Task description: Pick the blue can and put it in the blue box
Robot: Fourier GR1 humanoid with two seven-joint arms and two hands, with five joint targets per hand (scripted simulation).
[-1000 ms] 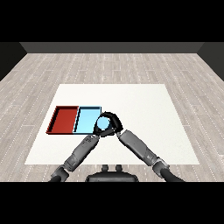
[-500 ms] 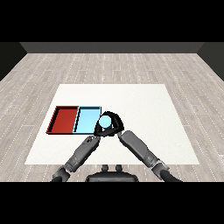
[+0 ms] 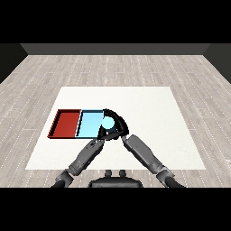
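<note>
1. Two forearms show, both grey and built of rounded, tube-like segments with a dull sheen.
2. Each forearm darkens to near-black at the wrist.
3. The right hand (image 3: pixel 118 125) is black, with slim black fingers and a thumb.
4. The left hand (image 3: pixel 102 133) is black too, mostly hidden, so its details cannot be made out.

Bright, even, nearly shadowless light.
</note>
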